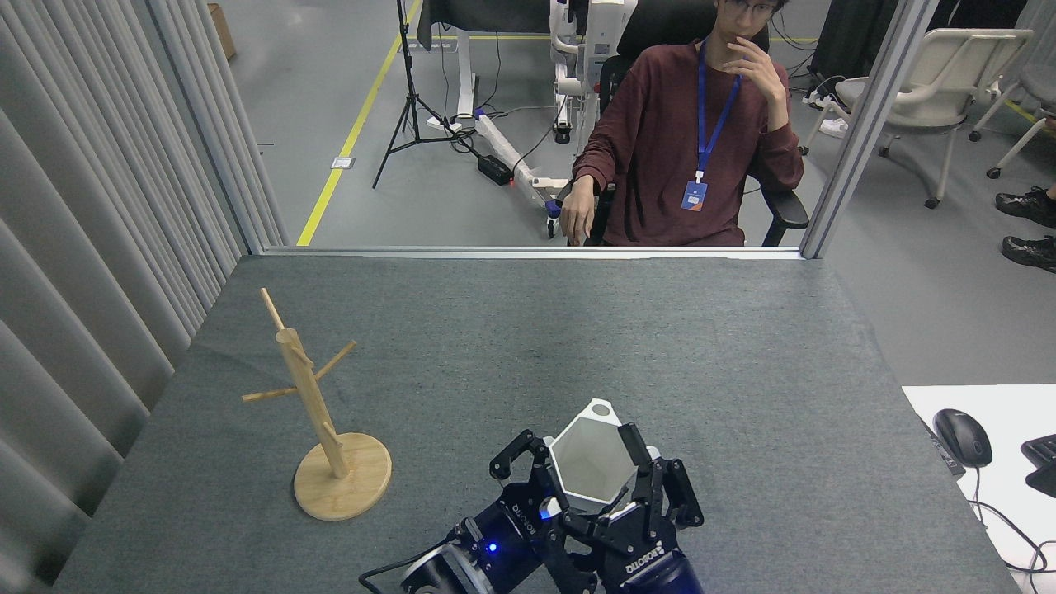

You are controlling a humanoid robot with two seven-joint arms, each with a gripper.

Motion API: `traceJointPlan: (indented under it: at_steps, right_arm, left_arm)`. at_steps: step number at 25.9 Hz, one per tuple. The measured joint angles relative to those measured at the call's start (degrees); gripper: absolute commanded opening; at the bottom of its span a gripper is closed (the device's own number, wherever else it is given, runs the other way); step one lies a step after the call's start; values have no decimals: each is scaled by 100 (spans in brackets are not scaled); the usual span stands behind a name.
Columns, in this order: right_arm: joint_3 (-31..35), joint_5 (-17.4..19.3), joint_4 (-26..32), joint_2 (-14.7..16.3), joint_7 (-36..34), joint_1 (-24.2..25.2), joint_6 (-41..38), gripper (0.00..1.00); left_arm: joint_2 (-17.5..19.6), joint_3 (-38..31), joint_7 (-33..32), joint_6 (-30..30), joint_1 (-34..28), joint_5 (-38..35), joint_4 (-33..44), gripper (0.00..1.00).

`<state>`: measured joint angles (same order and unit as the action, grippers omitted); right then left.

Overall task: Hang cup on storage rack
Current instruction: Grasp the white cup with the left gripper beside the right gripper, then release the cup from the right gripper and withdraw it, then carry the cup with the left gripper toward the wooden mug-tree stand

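Observation:
The white faceted cup (591,462) is held above the near edge of the table, mouth up, with its tab handle (602,409) pointing away from me. My left gripper (551,487) comes in from the lower left and holds the cup between its fingers. My right gripper (615,495) reaches up from below. One of its fingers (637,455) lies against the cup's right wall, and the other shows at the cup's left side. The wooden storage rack (312,404) stands upright to the left, well clear of both grippers, with its pegs bare.
The grey felt table (528,346) ends at a curtain wall on the left. A person sits behind the far edge. At the right, a white desk (940,404) holds a mouse (962,436).

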<state>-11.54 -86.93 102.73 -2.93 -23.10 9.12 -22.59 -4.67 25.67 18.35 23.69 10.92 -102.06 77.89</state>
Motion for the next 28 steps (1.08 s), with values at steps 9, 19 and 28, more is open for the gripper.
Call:
traceJointPlan:
  at_steps: [9,19,28]
  right_arm:
    - [2182,1733,-563,63,664,-658,1386,99]
    - [2582,1049,-912,1158,858,803,854,99]
    - [2569,538,-926,1206,690,1085,697,99]
  left_arm:
    - [11,-8,47,-14,-30,-97,44,45]
    - [112,-514,47,-33,-255,-92,315,46]
    - [588,-2272,154,436,-1379,-35,1635,45]
